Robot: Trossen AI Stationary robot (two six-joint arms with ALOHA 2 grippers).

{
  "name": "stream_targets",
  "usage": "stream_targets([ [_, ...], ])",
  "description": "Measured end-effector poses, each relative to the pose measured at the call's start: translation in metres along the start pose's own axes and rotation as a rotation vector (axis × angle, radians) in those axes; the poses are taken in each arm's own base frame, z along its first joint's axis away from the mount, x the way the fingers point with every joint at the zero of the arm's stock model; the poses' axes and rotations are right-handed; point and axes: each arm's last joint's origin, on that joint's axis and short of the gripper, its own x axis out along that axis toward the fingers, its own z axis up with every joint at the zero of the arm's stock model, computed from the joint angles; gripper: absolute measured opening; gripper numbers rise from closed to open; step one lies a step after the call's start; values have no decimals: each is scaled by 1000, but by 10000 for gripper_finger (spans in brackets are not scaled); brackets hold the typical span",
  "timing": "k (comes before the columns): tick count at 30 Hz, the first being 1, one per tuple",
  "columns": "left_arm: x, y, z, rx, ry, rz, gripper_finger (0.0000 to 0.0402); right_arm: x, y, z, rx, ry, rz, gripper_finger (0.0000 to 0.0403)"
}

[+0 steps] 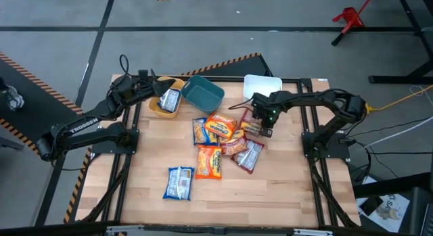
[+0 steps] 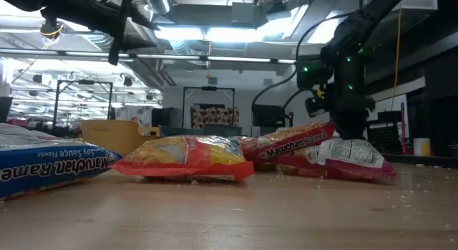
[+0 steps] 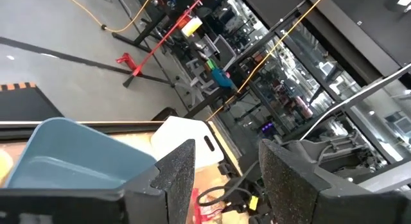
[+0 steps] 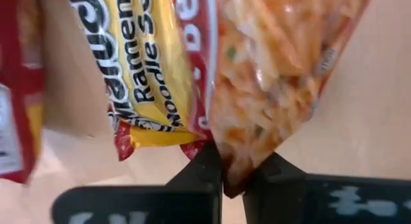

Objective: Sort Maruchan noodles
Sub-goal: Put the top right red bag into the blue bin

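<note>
Several Maruchan packets lie in a loose heap at mid-table: orange-yellow ones (image 1: 220, 126) (image 1: 210, 161), dark red ones (image 1: 249, 155), and a blue-white one (image 1: 179, 183) lying apart near the front. Another blue-white packet (image 1: 170, 99) lies in the yellow bin (image 1: 154, 107). My right gripper (image 1: 260, 122) is down at the heap's right side, shut on a dark red packet (image 4: 270, 70). My left gripper (image 1: 159, 94) hovers open over the yellow bin; its fingers (image 3: 176, 176) hold nothing. My right gripper pinches the dark red packet by its end edge (image 4: 232, 172) between the two fingers, coming from above and pointing down. In the low view the packet (image 2: 297, 141) slants up toward the gripper, and its lower end rests among the other packets.
The teal bin (image 1: 203, 92) and the white bin (image 1: 262, 86) stand along the table's far edge beside the yellow one. Bare wood shows at the near left (image 1: 145, 161) and near right (image 1: 284, 189) of the table.
</note>
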Motion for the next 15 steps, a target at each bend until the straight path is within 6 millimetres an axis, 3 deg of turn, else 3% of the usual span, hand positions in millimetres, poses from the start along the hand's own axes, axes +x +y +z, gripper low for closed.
stream_targets([
  [8,0,2,-2,2,15,20,166,-37,4,26,41,-127,25,2],
  [15,0,-1,-4,42,38,-8,179,-92,9,61,83,-333,27,1],
])
